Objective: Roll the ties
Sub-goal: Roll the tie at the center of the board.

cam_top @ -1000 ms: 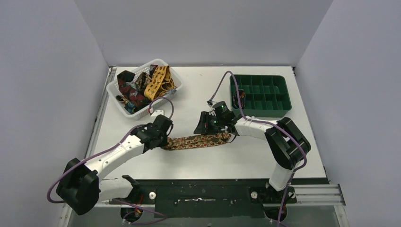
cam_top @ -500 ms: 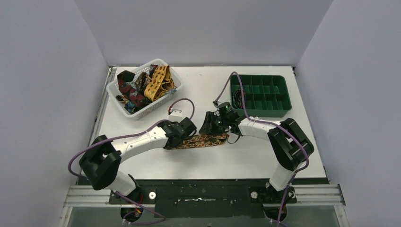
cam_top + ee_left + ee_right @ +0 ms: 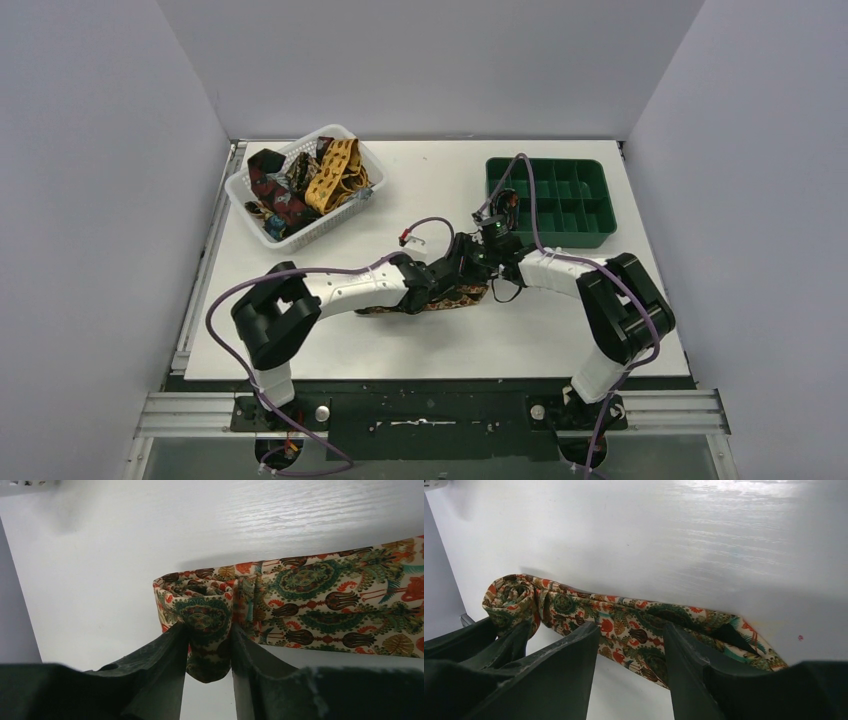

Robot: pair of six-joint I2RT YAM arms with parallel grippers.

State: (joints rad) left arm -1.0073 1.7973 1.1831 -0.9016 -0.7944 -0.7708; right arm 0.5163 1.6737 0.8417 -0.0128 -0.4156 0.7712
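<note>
The left gripper [image 3: 207,660] pinches the rolled end of the brown-orange tie [image 3: 320,600] between its fingers, low over the white table [image 3: 100,555]; the rest of the tie lies flat and runs under the right gripper [image 3: 629,670], whose jaws stand partly apart astride that flat stretch, not closed on it. Towards the back, other ties [image 3: 335,175] lie heaped in a white basket [image 3: 240,190] on the left; a green tray [image 3: 550,243] sits well apart on the right.
</note>
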